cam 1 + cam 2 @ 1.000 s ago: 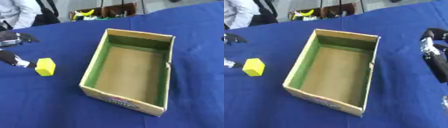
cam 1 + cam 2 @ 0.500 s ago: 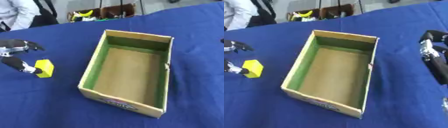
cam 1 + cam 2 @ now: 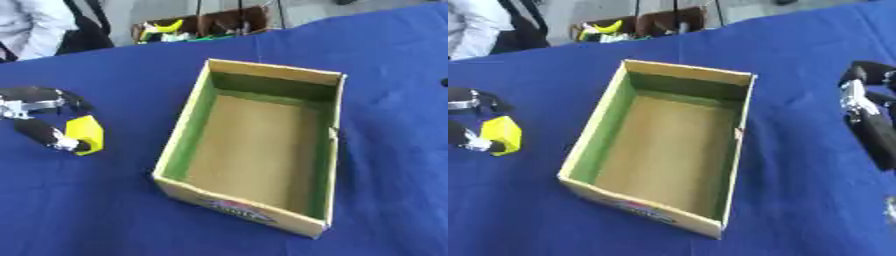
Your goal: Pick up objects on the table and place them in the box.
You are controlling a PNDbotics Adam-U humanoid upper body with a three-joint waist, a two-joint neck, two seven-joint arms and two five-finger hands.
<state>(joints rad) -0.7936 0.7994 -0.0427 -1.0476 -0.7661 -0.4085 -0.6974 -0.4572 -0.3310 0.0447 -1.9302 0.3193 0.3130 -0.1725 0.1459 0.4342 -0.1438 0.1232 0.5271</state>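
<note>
Blue cloth table (image 3: 105, 210) fills nearly the whole frame, wrinkled a bit right of centre. Beyond its far edge: grey floor, a brown crate with yellow and green stuff (image 3: 188, 27), and a person in a white top at the far left corner, not touching anything.

Cardboard box (image 3: 324, 150) sits mid-table, open top, green inner walls, tan floor, printed label on its near wall. Nothing inside it.

Right hand (image 3: 868, 107): seen only in the right eye view, near the table's right edge, black with silver parts, well apart from the box. Can't tell how its fingers are set.

Left hand (image 3: 39, 117) near the left edge, thumb and fingers wide open around the yellow block (image 3: 86, 134). Block sits between them, tilted, left of the box and apart from it. Whether it touches the cloth, can't tell. The left eye view shows more of this hand.
</note>
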